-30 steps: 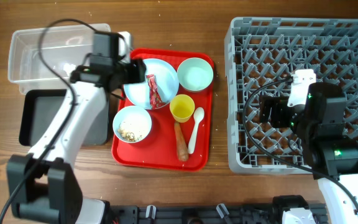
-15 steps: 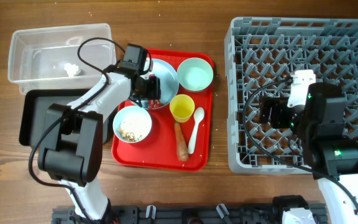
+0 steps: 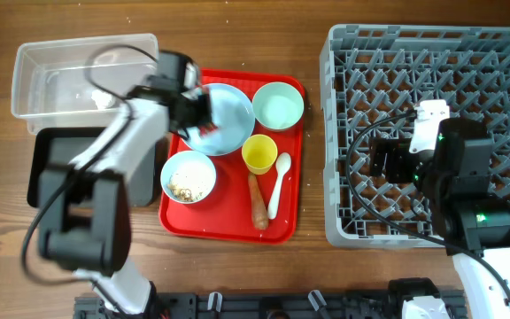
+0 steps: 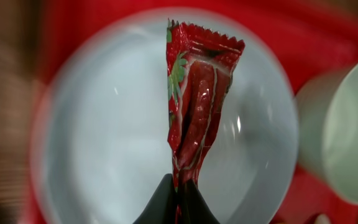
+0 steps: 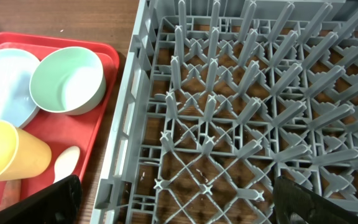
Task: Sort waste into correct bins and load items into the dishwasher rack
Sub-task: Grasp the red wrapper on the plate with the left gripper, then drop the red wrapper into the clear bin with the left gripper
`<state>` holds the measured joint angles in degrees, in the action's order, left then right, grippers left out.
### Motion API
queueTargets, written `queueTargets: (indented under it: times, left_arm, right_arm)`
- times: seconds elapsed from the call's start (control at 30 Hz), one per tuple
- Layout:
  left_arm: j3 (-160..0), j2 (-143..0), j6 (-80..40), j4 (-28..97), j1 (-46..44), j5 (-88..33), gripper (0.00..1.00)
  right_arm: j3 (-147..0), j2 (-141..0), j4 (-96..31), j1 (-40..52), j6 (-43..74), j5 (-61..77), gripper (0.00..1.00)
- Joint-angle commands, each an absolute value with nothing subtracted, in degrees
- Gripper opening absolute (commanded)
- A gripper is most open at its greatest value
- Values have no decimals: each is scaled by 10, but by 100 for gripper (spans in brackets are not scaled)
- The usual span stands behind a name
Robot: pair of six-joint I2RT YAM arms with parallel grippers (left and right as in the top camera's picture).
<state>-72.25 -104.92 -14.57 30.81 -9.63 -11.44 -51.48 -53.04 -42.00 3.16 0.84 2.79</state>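
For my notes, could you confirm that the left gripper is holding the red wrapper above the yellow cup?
Not quite: the left gripper is holding the red wrapper above the light blue plate, not the yellow cup, as the left wrist view shows.

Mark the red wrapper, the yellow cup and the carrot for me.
red wrapper (image 4: 197, 99), left wrist view, middle of its crumpled body.
yellow cup (image 3: 259, 154), overhead view, centre of its open mouth.
carrot (image 3: 257, 200), overhead view, halfway along its length.

A brown wooden table (image 3: 237, 266), its grain running left to right, is recorded as the furniture in view. Bare wood is seen beyond the far, near and right edges of a flat red rectangular plastic serving tray (image 3: 228, 221). Lighting is judged even.
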Motion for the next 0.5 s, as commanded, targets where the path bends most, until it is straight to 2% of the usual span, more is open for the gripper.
queueTargets:
  times: [0.0, 0.07, 0.23, 0.3, 0.37, 0.4, 0.47]
  left_arm:
    - [-754, -962, -154, 298, -22, -62, 4]
    - [-754, -947, -155, 293, 17, -53, 6]
    - [-754, -955, -155, 284, 81, -53, 20]
    - [-753, -965, -155, 277, 93, -53, 33]
    - [-753, -975, -155, 262, 95, -53, 65]
    - [-753, -977, -154, 254, 95, -53, 72]
    - [-753, -977, -154, 239, 95, -53, 79]
  right_arm:
    - [-528, -531, -419, 29, 17, 35, 100]
    - [-528, -531, -419, 29, 17, 35, 100]
    - [-528, -531, -418, 29, 17, 35, 100]
    - [-528, -531, -419, 29, 17, 35, 100]
    - [-528, -531, -419, 29, 17, 36, 100]
    - [-528, -531, -419, 29, 17, 36, 100]
    - [-528, -531, -419, 29, 17, 36, 100]
